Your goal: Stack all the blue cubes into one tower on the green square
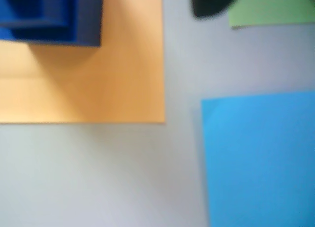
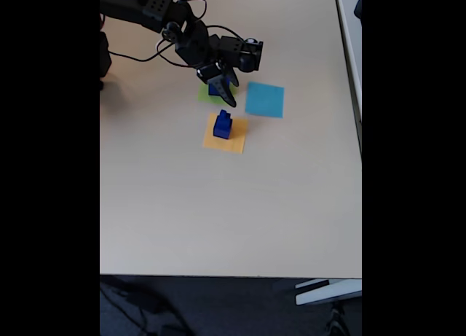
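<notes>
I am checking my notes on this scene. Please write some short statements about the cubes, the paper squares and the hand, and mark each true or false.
1. A tower of blue cubes stands on the orange-yellow square. True.
2. The green square holds no cube. False: a blue cube sits there.
3. The cyan-blue square has no cube on it. True.
4. The hand hangs over the cyan-blue square. False: it is by the green square.

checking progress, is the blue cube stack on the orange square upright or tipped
Upright: in the fixed view the blue cube stack stands on the orange square, smaller cube atop the larger.
</notes>
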